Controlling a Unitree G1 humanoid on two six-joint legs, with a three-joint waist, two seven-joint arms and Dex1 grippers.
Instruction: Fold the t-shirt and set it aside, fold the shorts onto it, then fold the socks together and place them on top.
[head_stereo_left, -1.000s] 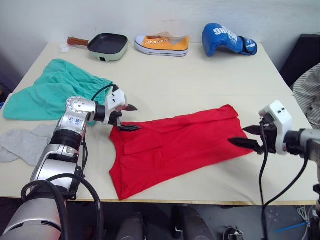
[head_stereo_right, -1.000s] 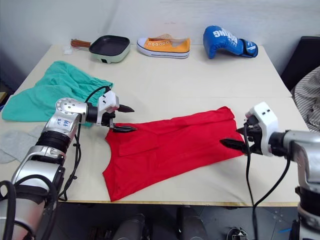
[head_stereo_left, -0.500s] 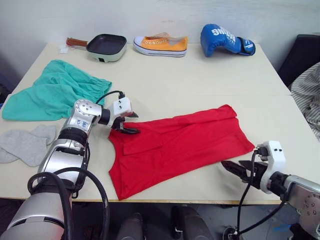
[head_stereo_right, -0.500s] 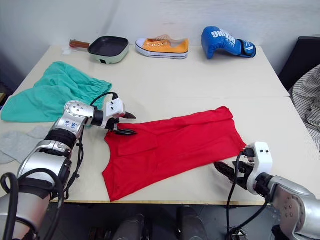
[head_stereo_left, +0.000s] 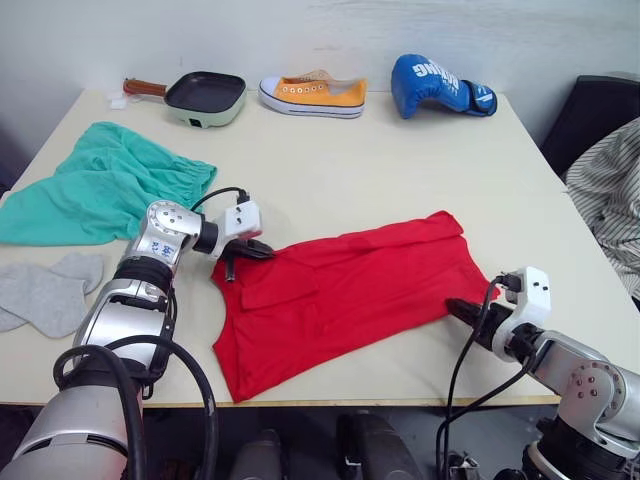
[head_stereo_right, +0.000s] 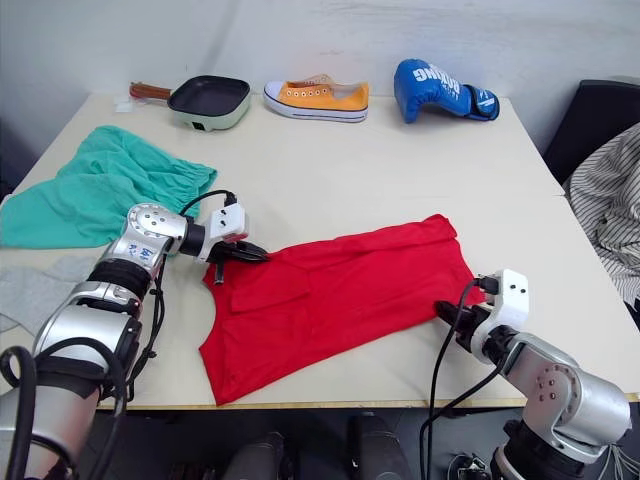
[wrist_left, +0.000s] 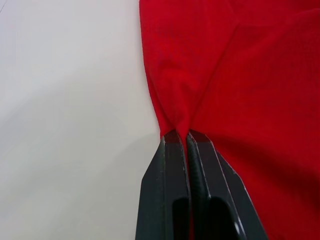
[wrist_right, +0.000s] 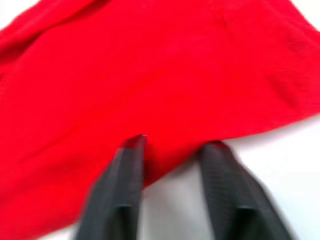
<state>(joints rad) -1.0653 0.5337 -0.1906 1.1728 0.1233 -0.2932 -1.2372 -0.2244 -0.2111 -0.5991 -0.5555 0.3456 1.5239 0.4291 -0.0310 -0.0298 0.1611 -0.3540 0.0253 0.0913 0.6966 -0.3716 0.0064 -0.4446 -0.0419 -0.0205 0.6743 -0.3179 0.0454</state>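
left gripper (wrist_left: 186, 134) is clamped on the t-shirt (head_stereo_left: 350, 290); right gripper (wrist_right: 172, 145), jaws apart, should pinch its near-desk-edge hem before folding

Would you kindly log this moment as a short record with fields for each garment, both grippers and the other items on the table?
t-shirt: red, spread partly folded on the table's near half
left gripper: shut on a pinch of the t-shirt's edge
right gripper: open, at the t-shirt's near edge on the robot's right
shorts: teal, crumpled, far left, unfolded
socks: grey, loose at the left edge
other items: frying pan, orange sneaker, blue boxing glove along the far edge
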